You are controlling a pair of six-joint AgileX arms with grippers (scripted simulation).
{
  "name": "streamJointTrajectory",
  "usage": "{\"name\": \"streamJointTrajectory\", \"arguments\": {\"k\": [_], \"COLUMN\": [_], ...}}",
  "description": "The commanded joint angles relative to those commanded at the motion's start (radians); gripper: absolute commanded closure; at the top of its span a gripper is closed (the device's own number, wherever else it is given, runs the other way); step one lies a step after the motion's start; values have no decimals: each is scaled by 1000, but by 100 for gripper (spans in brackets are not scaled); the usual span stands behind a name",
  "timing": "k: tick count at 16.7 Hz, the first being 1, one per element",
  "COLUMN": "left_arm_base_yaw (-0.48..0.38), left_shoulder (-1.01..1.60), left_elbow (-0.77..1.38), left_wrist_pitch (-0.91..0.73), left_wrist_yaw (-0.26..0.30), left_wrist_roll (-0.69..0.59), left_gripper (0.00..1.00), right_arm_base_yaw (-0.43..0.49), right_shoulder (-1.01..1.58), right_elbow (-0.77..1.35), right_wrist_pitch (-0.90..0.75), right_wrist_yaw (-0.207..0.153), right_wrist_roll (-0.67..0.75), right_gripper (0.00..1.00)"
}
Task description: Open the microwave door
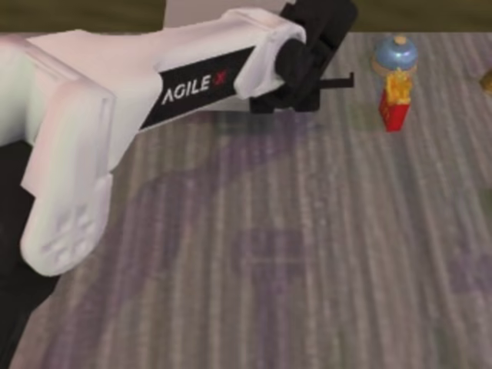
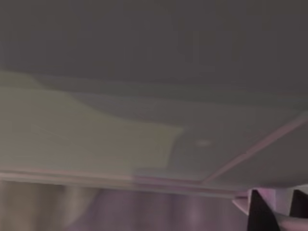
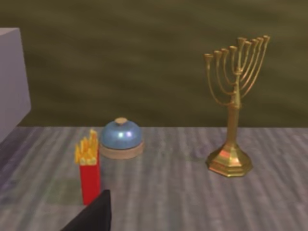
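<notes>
The white AgileX left arm [image 1: 115, 108], marked with a black logo band, reaches from the table's left side toward the far edge, filling most of the top view's left half. Its black left gripper [image 1: 342, 79] sits at the far centre of the table, one thin finger [image 1: 336, 80] pointing right, just in front of the boxy light-grey microwave [image 1: 196, 14], of which only a pale sliver shows behind the arm at the far edge. Whether the fingers are apart or closed on anything I cannot tell. The left wrist view is filled by a flat light-grey panel with a raised border, close to the camera; this looks like the microwave door [image 2: 159, 125], though its handle is not clearly visible. The striped grey wooden table [image 1: 292, 269] spreads across the middle. Further right stands a red carton of yellow fries [image 1: 394, 104], upright, with a blue domed call bell on a tan base [image 1: 396, 52] just behind it. In the right wrist view a golden branched candelabrum [image 3: 233, 110] stands upright, well to the right of the bell. The right gripper [image 3: 94, 216] shows only as a dark tip in its own wrist view, its state unclear.
</notes>
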Motion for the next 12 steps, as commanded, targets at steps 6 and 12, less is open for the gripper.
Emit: {"name": "streamJointTrajectory", "arguments": {"k": [6, 12], "left_arm_base_yaw": [0, 0], "left_shoulder": [-19, -19], "left_elbow": [-26, -26], "left_wrist_pitch": [19, 19], "left_wrist_yaw": [-5, -5], "left_wrist_roll": [-8, -8], "left_gripper": [100, 100], "right_arm_base_yaw": [0, 0], "right_shoulder": [0, 0], "right_elbow": [0, 0], "right_wrist_pitch": [0, 0], "right_wrist_yaw": [0, 0], "right_wrist_roll": [0, 0], "right_gripper": [0, 0]}}
